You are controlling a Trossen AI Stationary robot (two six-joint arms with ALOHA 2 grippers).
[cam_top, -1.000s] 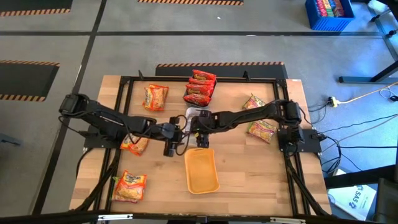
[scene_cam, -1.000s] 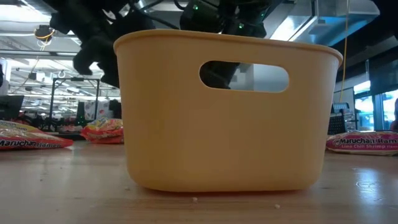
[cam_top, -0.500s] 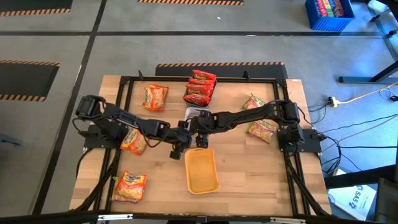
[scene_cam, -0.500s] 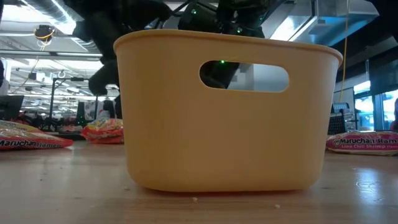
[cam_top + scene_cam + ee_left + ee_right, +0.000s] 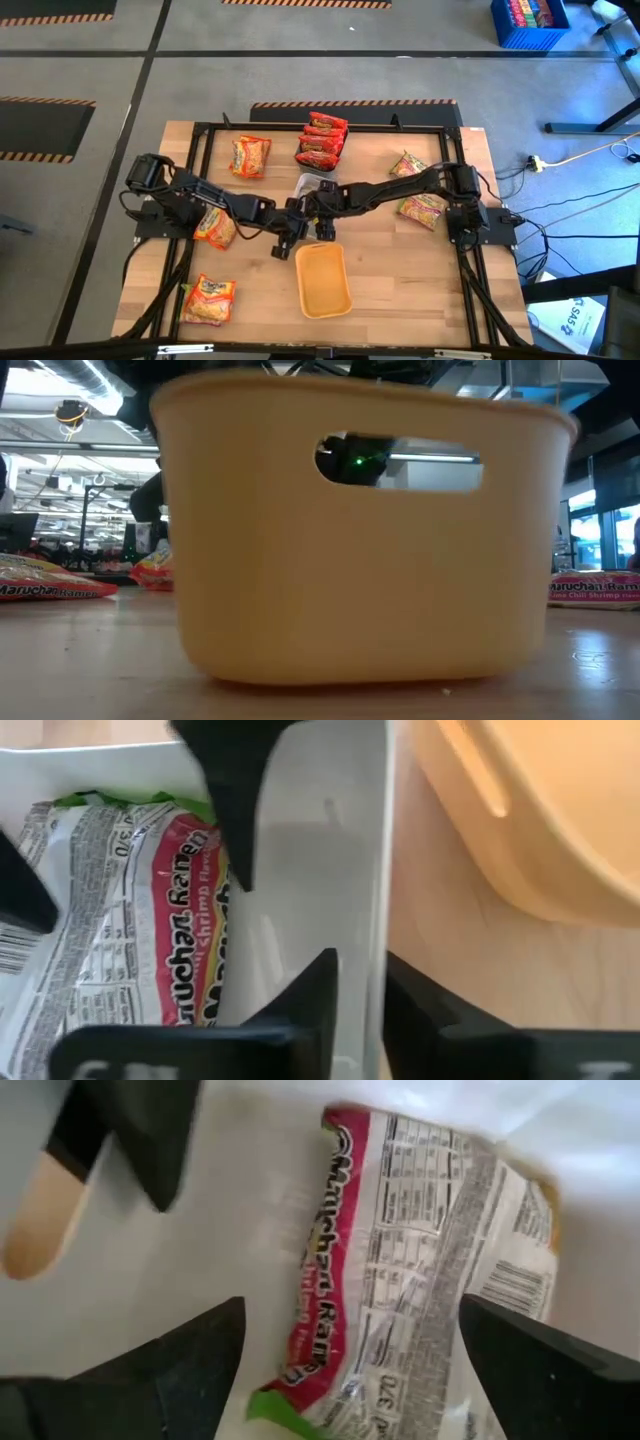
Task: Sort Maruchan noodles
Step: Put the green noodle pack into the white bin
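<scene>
Centrally, the left gripper pinches the thin wall of a white plastic tray beside the orange-yellow plastic bin. Inside that tray lies a green-and-red crinkly Maruchan noodle packet, and the right gripper hangs over it, jaws spread wide, holding nothing.

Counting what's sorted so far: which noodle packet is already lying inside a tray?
The green-and-red packet in the white tray at mid-table, between both grippers. The other packets lie on bare wood or in the dark bin, and the orange-yellow tray holds none.

even overhead light, soft shadows; low view tray blurred (too close); wrist views soft.
</scene>
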